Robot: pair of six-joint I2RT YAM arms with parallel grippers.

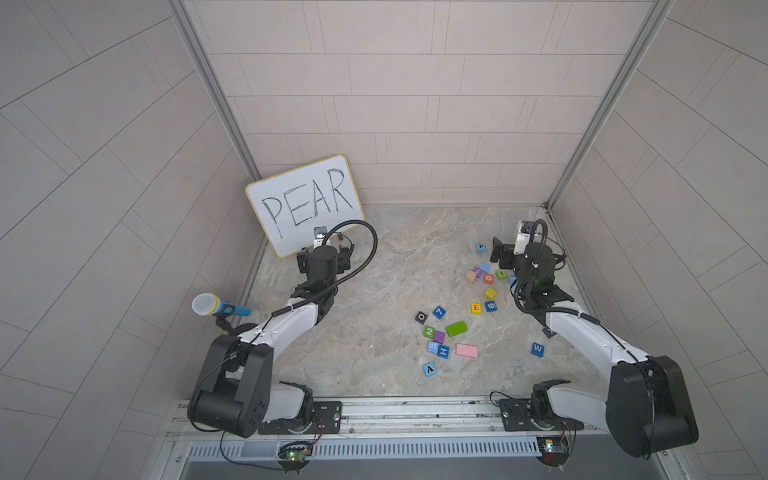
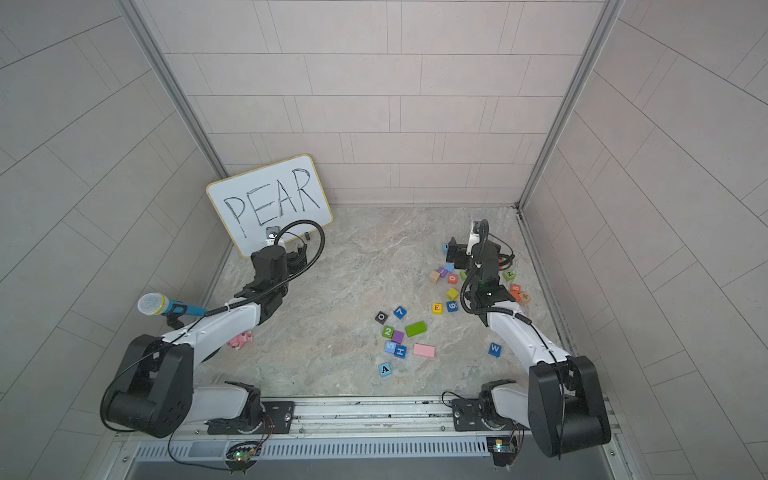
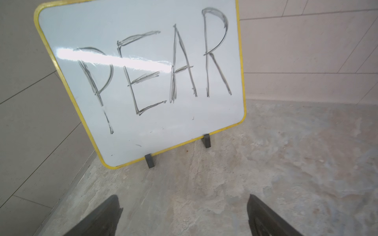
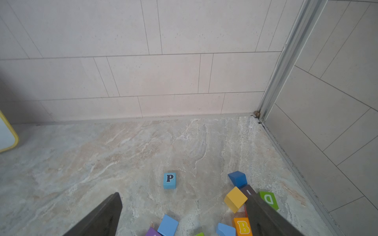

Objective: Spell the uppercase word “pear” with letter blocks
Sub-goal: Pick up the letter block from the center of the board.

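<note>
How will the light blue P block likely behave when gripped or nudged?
The P block looks rigid and flat-sided, so it probably won't roll or deform. It lies flat, touching no other block, so a nudge likely slides it rather than tips it. Its painted faces look smooth, so possibly a bit slippery.

In a top view we see the right arm (image 2: 484, 266) covering part of the P block (image 2: 445, 248). In the right wrist view the picture's edge cuts the orange B block (image 4: 242, 226), and only a corner of the whiteboard (image 4: 7, 132) shows.
</note>
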